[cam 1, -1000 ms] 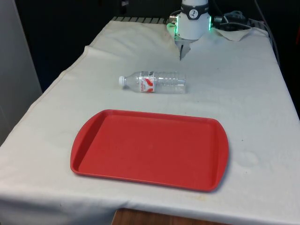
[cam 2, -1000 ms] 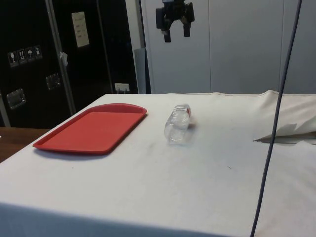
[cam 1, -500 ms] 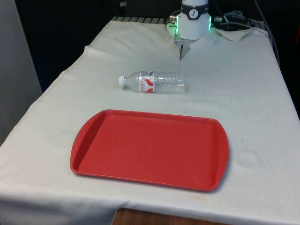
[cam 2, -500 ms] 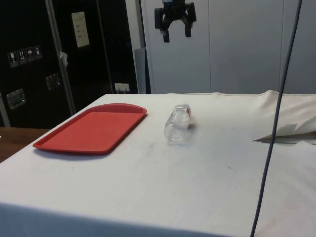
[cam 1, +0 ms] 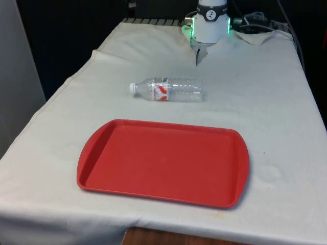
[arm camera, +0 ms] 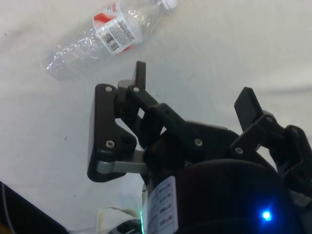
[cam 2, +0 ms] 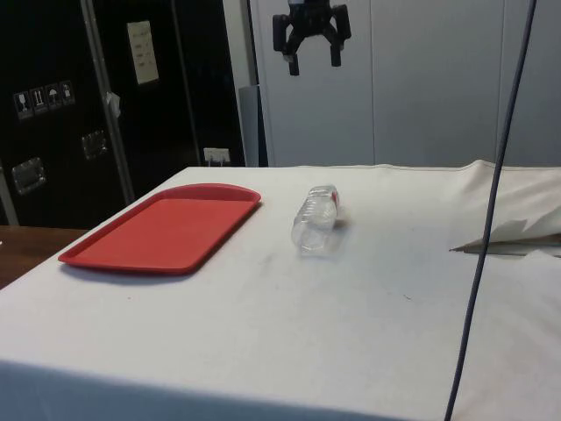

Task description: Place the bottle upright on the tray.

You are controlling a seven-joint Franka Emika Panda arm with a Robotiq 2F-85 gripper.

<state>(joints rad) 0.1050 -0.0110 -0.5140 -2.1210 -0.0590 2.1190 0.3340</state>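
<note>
On the white cloth in the front view, the bottle (cam 1: pixel 166 89) lies on its side, cap toward the front view's left, in the stretch of table between the robot and the tray (cam 1: pixel 102 168). The bottle is clear plastic with a red-and-white label and a white cap. It rests near the tray's far edge but apart from it. The red tray carries nothing. Judged from this layout, no part of the task is complete: the bottle has yet to be grasped, raised, turned upright and set down on the tray.

In the side view, the gripper (cam 2: pixel 310 63) hangs high above the table, well clear of the bottle (cam 2: pixel 316 219), with its two fingers spread apart and nothing between them. The tray (cam 2: pixel 114 254) lies to the left of the bottle, and the cloth between them is bare. A dark cable (cam 2: pixel 491 202) hangs down across this view on the near side, well away from the bottle. A fold of cloth (cam 2: pixel 513 232) lies at the table's edge.

In the wrist view, the gripper (arm camera: pixel 195 87) is open and empty. The bottle (arm camera: pixel 105 36) lies beyond the fingertips and apart from them. Nothing stands between gripper and bottle, so a descent appears unobstructed.
</note>
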